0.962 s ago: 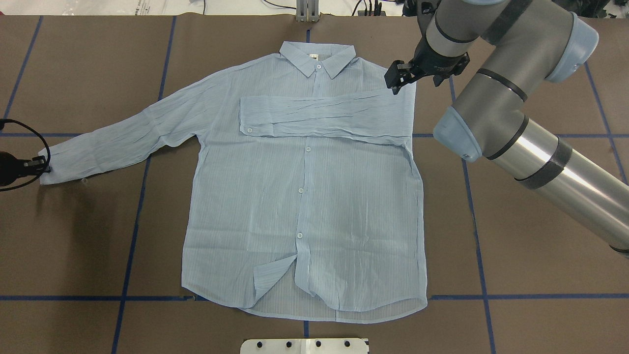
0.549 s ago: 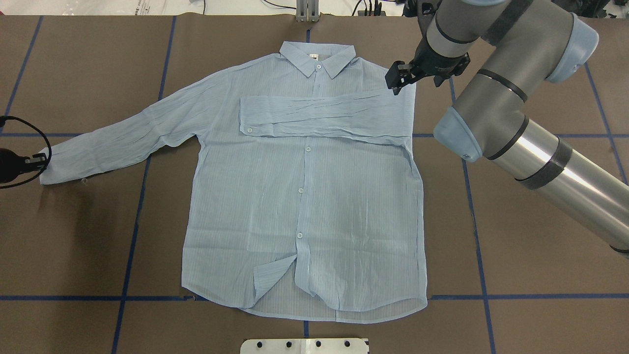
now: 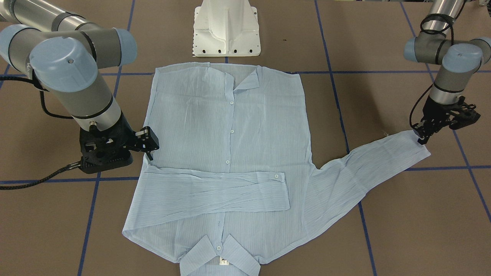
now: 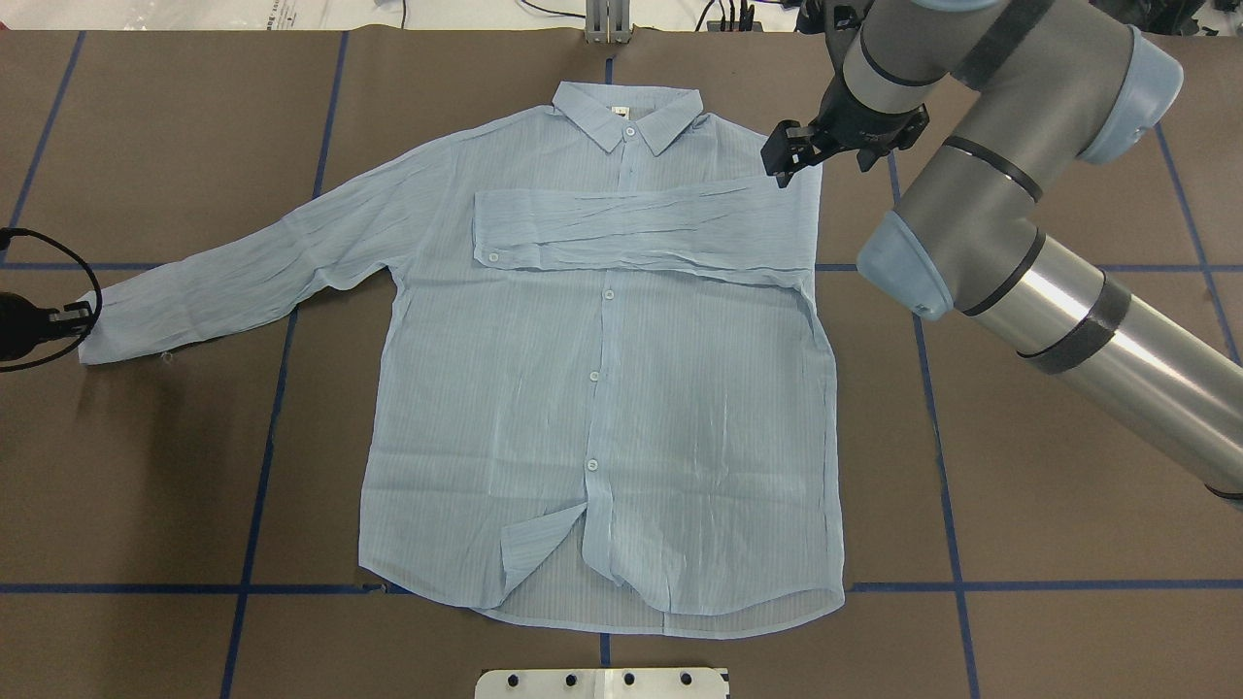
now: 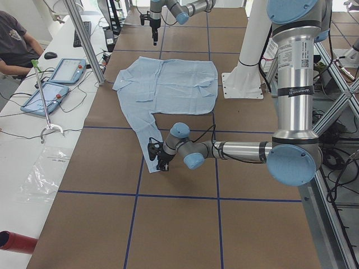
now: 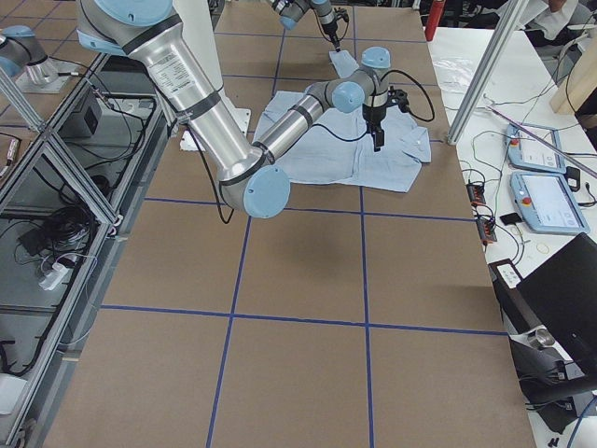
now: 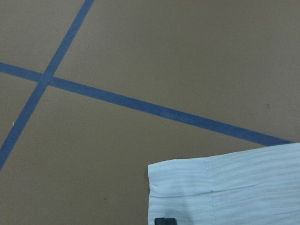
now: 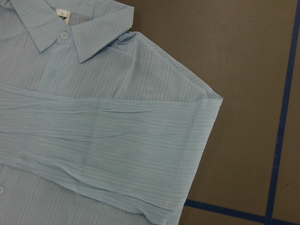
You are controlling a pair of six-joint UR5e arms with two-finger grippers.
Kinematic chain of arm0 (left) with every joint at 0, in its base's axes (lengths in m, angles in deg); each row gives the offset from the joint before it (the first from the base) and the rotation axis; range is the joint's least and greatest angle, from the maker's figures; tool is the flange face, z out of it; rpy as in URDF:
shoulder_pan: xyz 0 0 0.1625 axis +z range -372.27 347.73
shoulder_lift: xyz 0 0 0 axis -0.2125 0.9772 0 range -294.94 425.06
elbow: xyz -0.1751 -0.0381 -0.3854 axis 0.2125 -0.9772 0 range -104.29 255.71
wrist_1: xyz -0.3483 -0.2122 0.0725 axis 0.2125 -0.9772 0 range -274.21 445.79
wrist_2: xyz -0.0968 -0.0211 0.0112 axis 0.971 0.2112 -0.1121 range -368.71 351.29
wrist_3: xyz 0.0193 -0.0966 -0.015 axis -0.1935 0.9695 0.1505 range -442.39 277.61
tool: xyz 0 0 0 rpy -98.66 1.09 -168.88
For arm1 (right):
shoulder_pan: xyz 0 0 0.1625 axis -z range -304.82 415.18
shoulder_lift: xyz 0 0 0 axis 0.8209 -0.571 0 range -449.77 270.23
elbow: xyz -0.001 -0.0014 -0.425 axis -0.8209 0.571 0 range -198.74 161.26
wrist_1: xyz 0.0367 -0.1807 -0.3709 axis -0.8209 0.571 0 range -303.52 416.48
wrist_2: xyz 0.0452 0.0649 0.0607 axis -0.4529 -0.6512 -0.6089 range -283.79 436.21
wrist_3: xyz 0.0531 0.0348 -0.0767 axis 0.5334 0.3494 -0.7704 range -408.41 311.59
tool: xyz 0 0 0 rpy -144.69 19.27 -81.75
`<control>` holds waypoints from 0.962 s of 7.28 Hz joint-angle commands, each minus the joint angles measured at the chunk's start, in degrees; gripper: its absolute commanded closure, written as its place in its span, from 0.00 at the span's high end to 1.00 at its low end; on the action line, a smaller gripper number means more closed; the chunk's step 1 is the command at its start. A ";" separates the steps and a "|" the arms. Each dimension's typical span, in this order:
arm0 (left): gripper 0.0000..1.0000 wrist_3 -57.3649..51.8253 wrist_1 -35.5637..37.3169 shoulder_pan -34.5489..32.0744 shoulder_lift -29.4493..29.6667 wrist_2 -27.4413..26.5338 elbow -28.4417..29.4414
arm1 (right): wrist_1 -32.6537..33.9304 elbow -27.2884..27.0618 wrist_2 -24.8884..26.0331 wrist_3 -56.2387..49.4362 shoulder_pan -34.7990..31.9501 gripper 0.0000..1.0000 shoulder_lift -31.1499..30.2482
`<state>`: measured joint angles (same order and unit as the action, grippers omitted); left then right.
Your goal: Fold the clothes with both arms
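As the shirt (image 4: 602, 408) lies flat and buttons-up on the brown table (image 4: 1020, 544), we note its hem nearest the white base (image 3: 226, 30). Farther out, one sleeve (image 4: 243, 282) stretches sideways. The left gripper (image 3: 420, 138) sits at its cuff (image 7: 187, 183); we cannot tell whether it pinches. The other sleeve (image 4: 641, 228) is folded across the chest. The right gripper (image 4: 781, 167) hangs over that shoulder, open and empty. The collar (image 4: 629, 112) lies farthest.
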<state>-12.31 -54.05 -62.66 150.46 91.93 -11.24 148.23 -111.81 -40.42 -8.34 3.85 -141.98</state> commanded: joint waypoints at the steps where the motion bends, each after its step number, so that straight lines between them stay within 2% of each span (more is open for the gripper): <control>1: 0.48 -0.03 0.00 0.03 0.04 0.00 0.11 | 0.00 0.00 0.00 0.00 0.00 1.00 0.00; 7: 0.46 -0.03 0.00 0.20 0.13 0.00 0.20 | 0.00 -0.09 0.00 0.09 0.00 1.00 -0.09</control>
<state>-12.34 -54.04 -62.46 150.58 91.93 -11.05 148.23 -111.86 -40.42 -8.32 3.85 -142.00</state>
